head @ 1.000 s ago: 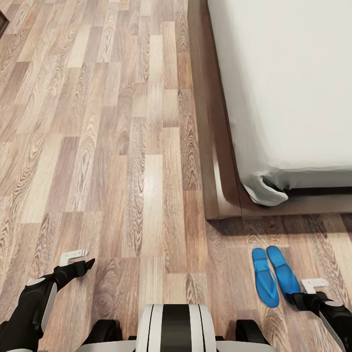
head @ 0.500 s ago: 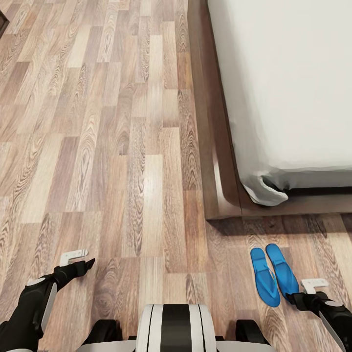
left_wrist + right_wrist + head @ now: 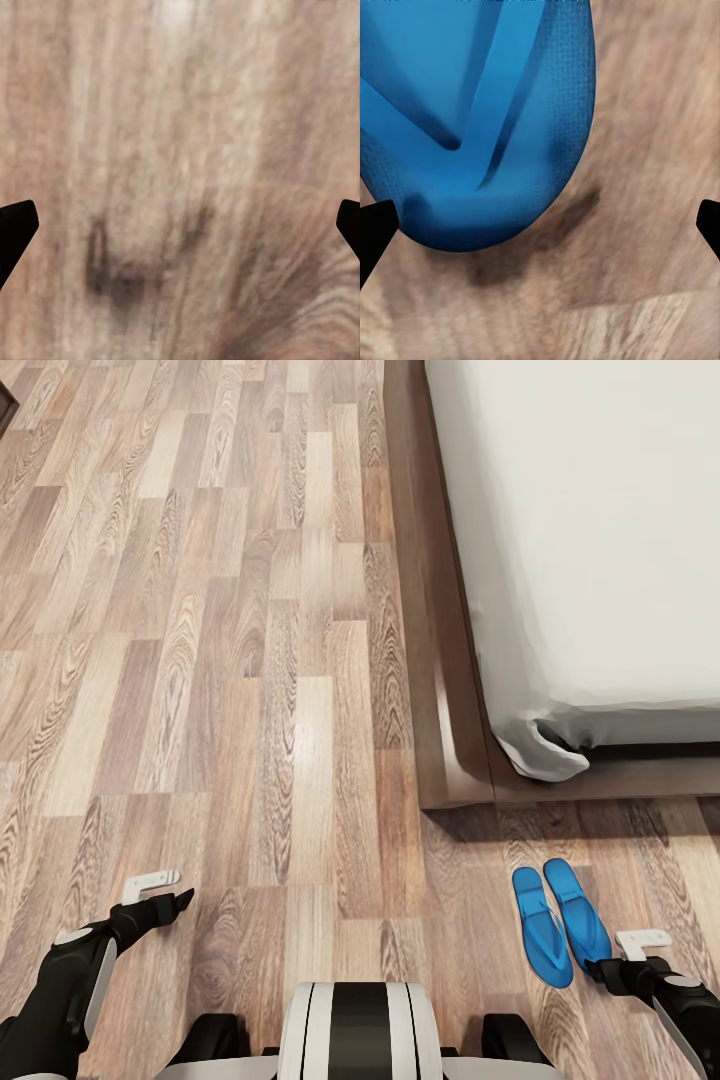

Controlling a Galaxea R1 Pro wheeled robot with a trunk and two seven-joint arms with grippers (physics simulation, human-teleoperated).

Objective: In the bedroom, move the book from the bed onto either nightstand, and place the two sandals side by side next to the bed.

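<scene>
I count two sandals (image 3: 560, 923), both bright blue, lying flat on the wood-plank floor (image 3: 250, 690) side by side with their long edges touching or nearly so, just off the corner of the bed (image 3: 600, 540). I count one bed: pale grey mattress on a dark brown frame, occupying the far right of my head view, with a rumpled fold of sheet at its near corner. The sandals sit near the frame's foot edge but apart from it, with a strip of bare planks between. I count two grippers. My right gripper (image 3: 612, 968) sits low at the right, just beside the toe end of the sandal nearer to it; whether it touches I cannot tell. In the right wrist view the rounded end of one sandal (image 3: 480, 127) with its straps lies ahead of the fingertips (image 3: 375, 232), which stand wide apart at the frame edges and hold nothing. My left gripper (image 3: 170, 905) hangs over bare floor well apart from the sandals; in the left wrist view its fingertips (image 3: 15, 232) are likewise spread wide over blurred wood grain, gripping nothing. The robot's trunk (image 3: 355, 1030) shows at the near edge between both arms.
</scene>
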